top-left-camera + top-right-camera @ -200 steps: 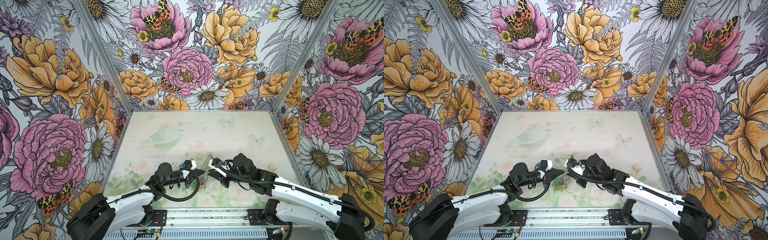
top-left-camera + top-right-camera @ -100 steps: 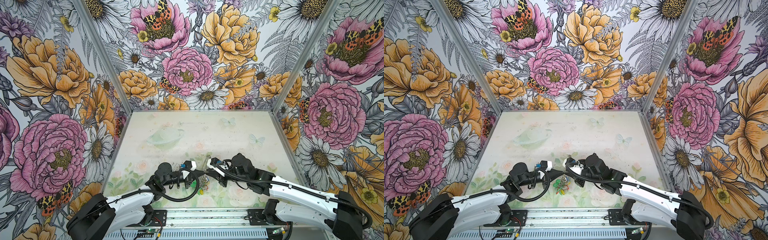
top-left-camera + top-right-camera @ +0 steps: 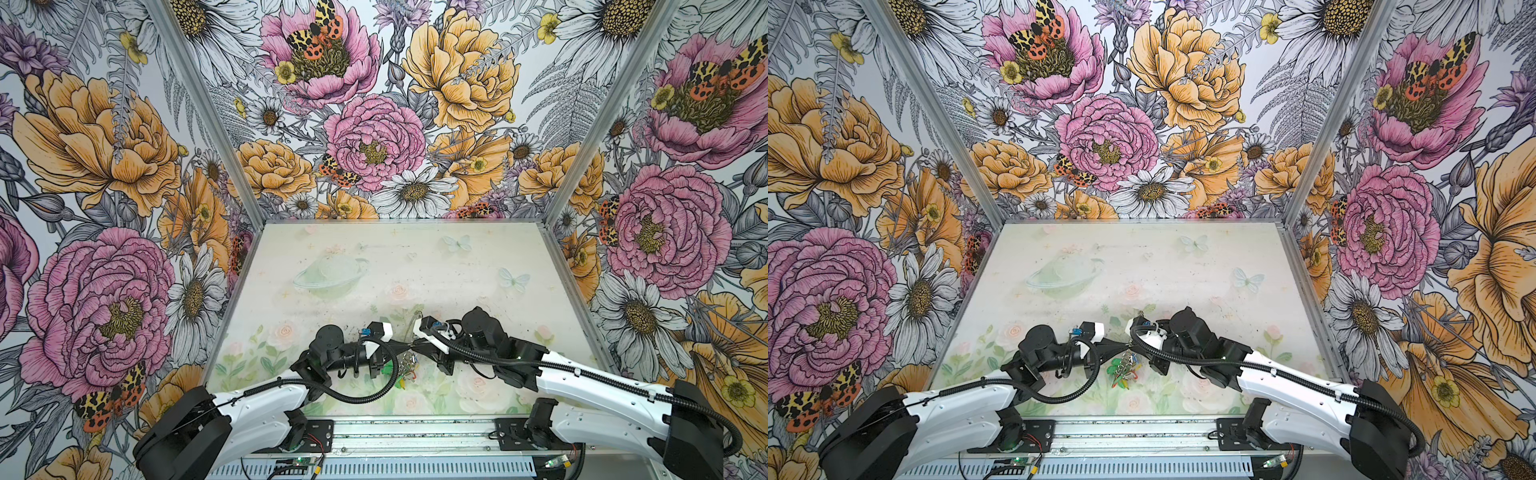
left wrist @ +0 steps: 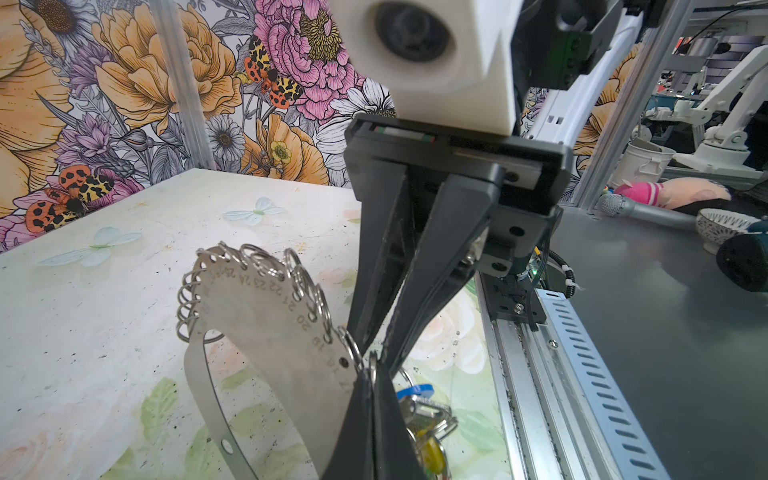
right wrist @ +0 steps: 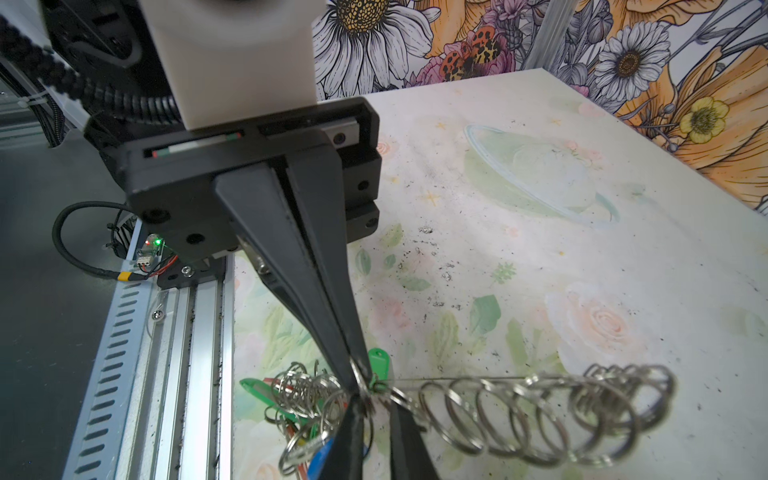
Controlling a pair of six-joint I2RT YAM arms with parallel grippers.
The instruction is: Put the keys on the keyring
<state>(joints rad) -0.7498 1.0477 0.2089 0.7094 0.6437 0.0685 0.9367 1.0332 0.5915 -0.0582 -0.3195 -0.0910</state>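
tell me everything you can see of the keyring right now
The keyring is a flat, dull grey metal oval band with a wide central hole. Numbers are stamped along its rim, and the rim's punched holes carry small wire rings. It is held up on edge. The left gripper is shut on its rim, and the right gripper is closing on the same spot. A bunch of tagged keys hangs just below.

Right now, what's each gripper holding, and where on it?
Left gripper clamps the keyring by its ring-lined rim. Right gripper holds nothing yet; it's closing around the small wire rings on that rim.
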